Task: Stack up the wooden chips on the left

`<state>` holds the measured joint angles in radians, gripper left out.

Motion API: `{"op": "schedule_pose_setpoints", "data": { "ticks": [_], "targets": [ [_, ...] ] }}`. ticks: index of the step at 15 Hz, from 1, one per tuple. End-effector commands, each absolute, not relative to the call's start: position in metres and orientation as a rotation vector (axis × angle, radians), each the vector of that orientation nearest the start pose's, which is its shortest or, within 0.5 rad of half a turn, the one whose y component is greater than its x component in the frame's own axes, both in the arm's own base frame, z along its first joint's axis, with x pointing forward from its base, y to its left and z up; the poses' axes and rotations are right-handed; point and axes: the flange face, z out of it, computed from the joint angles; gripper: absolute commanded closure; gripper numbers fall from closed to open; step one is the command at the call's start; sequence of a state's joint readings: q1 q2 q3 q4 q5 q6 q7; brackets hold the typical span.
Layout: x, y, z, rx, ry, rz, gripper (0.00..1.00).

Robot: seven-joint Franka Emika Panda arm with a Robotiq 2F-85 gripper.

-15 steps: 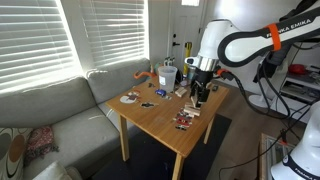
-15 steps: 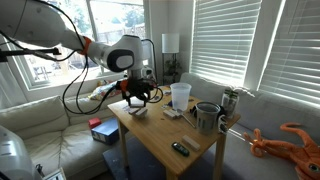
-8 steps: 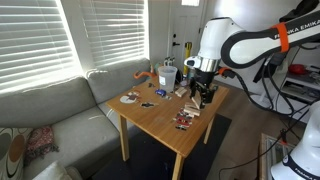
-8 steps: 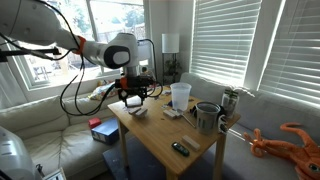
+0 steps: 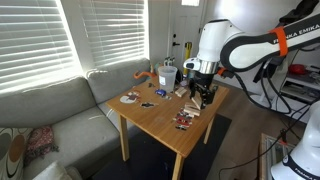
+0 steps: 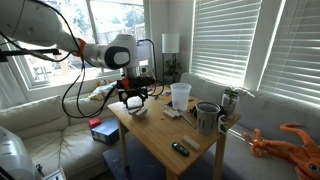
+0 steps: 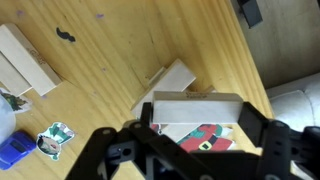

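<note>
Clamping a pale wooden chip (image 7: 195,105) by its 2 short ends, the gripper (image 7: 196,122) has its jaws drawn in tight against the wood, and the piece lies crosswise between the fingers (image 7: 150,132). Directly under the hand, partly covered by the held piece, sits a red-and-green printed card (image 7: 205,140); whether the chip rests on it or hangs just above it cannot be told. Just ahead of the fingertips a second chip (image 7: 172,80) lies flat on top of other chips, turned at an angle to the held one and near it. Farther ahead and well off to the side of the hand, at the upper-left edge of the wrist view, 2 more chips (image 7: 25,62) lie side by side and touching. Level with the fingers on that same side lie a small teal sticker (image 7: 57,136) and, at the frame edge, a blue item (image 7: 12,150). A black object (image 7: 250,10) pokes in at the far corner ahead of the hand on the opposite side.

In both exterior views the gripper (image 5: 201,93) (image 6: 134,100) points straight down, low over one end of the wooden table (image 5: 160,125) (image 6: 160,140). The white cup (image 5: 166,75) (image 6: 180,95) stands on the table near the hand, and a round dark container stands well apart from the hand.
</note>
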<state>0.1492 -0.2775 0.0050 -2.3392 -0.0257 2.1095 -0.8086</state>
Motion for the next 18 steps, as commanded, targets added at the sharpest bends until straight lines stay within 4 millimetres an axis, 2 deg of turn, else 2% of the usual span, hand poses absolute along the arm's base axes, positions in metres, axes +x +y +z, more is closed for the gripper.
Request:
{"op": "schedule_pose_setpoints", "data": {
  "ticks": [1,13,18],
  "targets": [
    [0.46,0.077,0.445,-2.747,-1.715,-0.01,0.4],
    [0.46,0.098,0.443,-2.471,-2.169,-0.022,0.4],
    [0.464,0.105,0.435,-2.386,-2.214,-0.001,0.4]
  ]
}}
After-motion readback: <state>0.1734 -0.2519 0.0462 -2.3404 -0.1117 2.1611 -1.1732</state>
